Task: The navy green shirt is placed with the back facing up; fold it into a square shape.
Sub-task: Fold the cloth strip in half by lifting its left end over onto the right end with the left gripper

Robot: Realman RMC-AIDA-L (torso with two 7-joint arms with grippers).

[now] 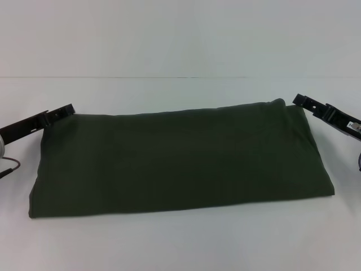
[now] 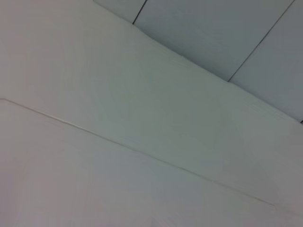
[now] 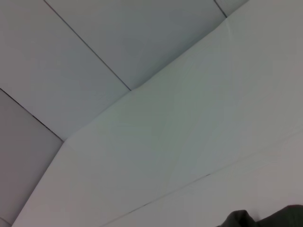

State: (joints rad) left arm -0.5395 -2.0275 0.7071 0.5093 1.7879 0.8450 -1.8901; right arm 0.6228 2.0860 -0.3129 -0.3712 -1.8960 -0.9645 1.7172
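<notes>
The navy green shirt (image 1: 180,161) lies on the white table (image 1: 180,243) as a long, wide band, plain side up, with no lettering showing. My left gripper (image 1: 70,108) sits at the shirt's far left corner, its tip open above the fabric edge. At the far right corner my right gripper (image 1: 296,100) hovers open, beside a small raised bump in the cloth. A sliver of the shirt (image 3: 265,218) shows in the right wrist view. Only table and wall appear in the left wrist view.
The white table top (image 1: 180,90) runs back to a pale wall (image 1: 180,34). A grey cable (image 1: 8,168) hangs by the left arm at the picture's left edge. Bare table surrounds the shirt in front and behind.
</notes>
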